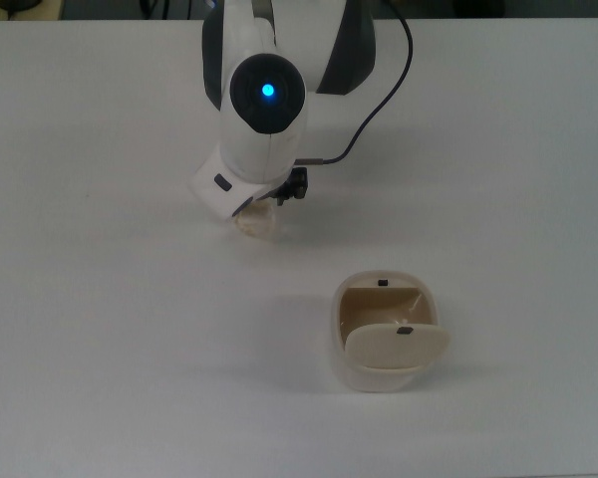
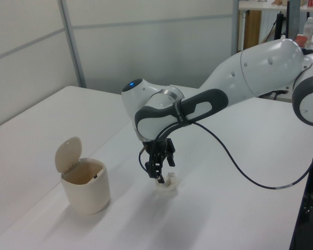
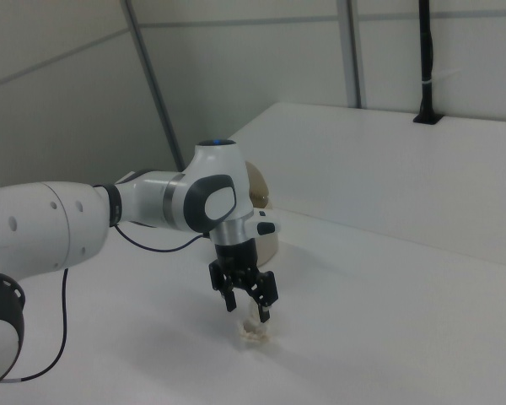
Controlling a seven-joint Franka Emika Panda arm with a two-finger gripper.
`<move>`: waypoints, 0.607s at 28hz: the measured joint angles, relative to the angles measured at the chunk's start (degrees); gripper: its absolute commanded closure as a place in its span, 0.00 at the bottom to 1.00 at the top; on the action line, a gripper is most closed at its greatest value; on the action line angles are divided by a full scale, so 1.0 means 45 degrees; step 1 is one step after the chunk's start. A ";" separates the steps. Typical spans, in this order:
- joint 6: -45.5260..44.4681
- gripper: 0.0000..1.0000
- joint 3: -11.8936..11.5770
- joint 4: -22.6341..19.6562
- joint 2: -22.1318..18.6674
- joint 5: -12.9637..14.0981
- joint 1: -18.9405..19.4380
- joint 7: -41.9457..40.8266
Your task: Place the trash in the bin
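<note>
Right view shows the gripper with fingers spread apart, lowered over the trash with nothing clamped. The wad lies on the white table, well apart from the bin, whose flap lid stands open.

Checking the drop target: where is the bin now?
In the top view, the bin stands on the white table at lower right of the paper wad, lid open.
</note>
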 measured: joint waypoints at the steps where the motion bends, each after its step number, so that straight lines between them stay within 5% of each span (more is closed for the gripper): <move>1: 0.0237 0.13 -0.0001 -0.0018 0.0125 -0.0068 0.0000 0.0002; 4: 0.0724 0.35 0.0000 -0.0037 0.0414 -0.0276 0.0001 0.0003; 5: 0.0888 0.53 0.0000 -0.0041 0.0521 -0.0394 0.0001 0.0003; 9: 0.1638 0.90 -0.0001 -0.0115 0.0930 -0.0845 0.0001 0.0005; 12: 0.2195 0.99 0.0000 -0.0257 0.1067 -0.0944 0.0002 0.0004; 17: 0.2302 1.00 -0.0001 -0.0294 0.1045 -0.0976 0.0004 0.0004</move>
